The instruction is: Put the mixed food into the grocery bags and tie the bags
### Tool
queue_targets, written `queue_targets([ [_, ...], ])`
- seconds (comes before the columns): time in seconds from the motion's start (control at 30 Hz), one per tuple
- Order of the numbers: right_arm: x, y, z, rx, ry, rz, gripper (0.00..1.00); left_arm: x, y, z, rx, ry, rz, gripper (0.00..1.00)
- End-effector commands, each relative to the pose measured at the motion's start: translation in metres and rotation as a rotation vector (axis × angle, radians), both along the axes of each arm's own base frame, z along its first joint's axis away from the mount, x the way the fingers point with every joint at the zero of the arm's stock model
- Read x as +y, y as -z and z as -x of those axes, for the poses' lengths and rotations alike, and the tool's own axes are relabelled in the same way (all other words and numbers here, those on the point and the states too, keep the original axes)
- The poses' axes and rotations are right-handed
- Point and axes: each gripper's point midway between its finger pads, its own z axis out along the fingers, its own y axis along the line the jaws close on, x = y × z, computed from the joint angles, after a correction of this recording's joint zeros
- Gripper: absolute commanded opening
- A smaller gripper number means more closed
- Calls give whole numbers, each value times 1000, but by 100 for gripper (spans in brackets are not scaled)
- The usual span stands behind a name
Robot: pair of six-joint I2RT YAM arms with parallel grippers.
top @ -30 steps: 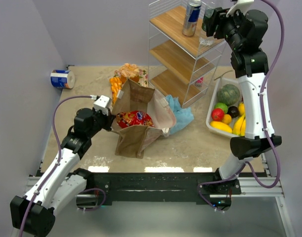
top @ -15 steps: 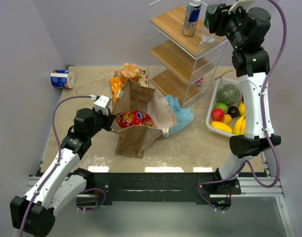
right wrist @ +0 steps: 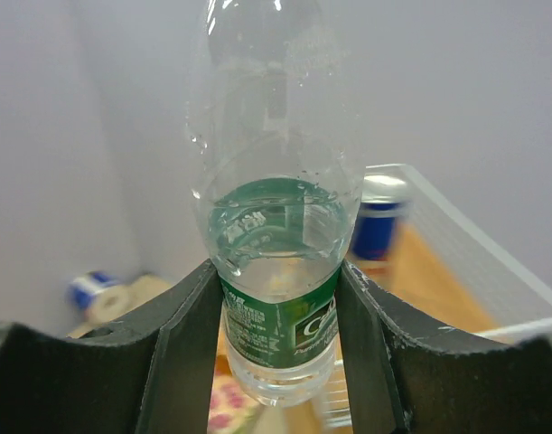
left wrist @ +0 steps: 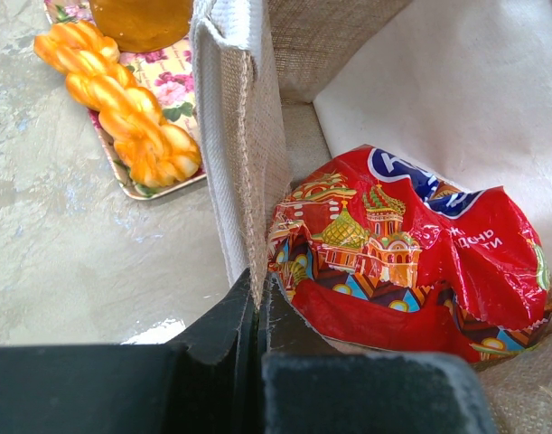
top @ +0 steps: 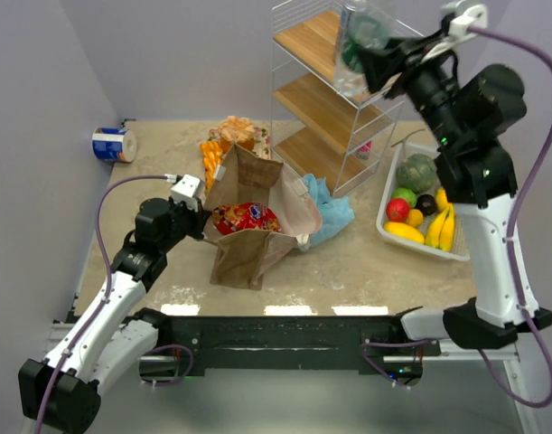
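Bottle (right wrist: 276, 217) hangs roughly upright, neck upward, pinched in right gripper (right wrist: 277, 276).

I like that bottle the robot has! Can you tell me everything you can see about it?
The bottle is clear, thin-looking plastic with a green label that has white writing. It is only partly full of clear liquid, and small drops cling inside the empty part. Its cap is out of view. The right gripper holds it in the air, one dark finger pressing each side of the label. From above it looks blurry and tilted, up by the top of the shelf. Nothing else touches it.
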Motion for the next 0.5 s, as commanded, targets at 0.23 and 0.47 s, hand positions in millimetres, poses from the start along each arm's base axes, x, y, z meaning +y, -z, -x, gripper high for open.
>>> queue_targets([
  [0.23, 192, 148, 72, 261, -453, 75, 5, -5, -28, -10, -104, 9, 23, 0],
  [0.47, 210, 286, 69, 549, -422, 181, 1, -6, -26, -12, -102, 14, 18, 0],
])
